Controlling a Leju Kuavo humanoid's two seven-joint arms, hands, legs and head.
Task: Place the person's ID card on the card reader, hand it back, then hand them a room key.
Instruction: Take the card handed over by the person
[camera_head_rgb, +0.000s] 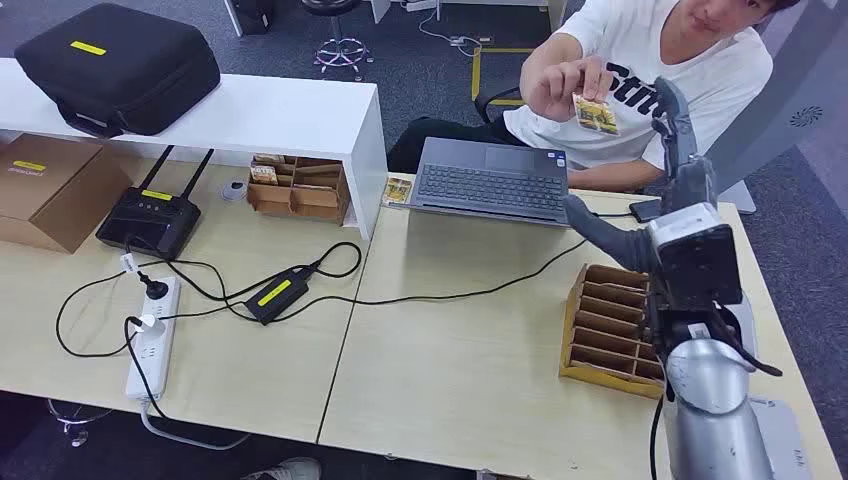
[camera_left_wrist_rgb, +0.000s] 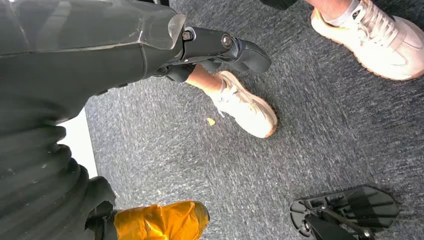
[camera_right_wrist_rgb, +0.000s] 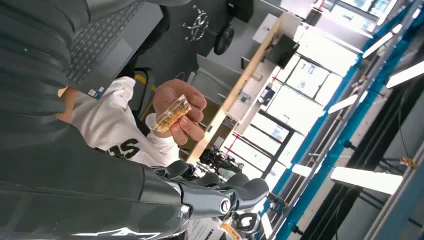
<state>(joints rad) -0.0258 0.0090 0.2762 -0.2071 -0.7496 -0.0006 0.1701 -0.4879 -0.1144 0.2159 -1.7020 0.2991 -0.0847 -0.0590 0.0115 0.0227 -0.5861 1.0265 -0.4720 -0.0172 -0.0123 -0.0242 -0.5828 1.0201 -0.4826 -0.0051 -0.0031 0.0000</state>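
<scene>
Holding a yellow-printed card between fingertips, the person's hand reaches over the open laptop toward the robot; the card is in the air, above the far edge of the table and not on any surface. The right hand is raised upright just beside the card, close to it but apart from it, with its fingers extended and holding nothing; its thumb juts out toward the laptop. From the right wrist view the same card sits pinched in the person's hand, with the robot's dark fingers near it and clear of it. A wooden slotted rack stands on the table directly beneath the right forearm. A second small card lies flat on the table against the laptop's left corner. On the left half of the table sit a power strip, a black adapter, a black router and a cardboard box; a black case rests on the white shelf. The left hand hangs over grey carpet, fingers extended, holding nothing.
</scene>
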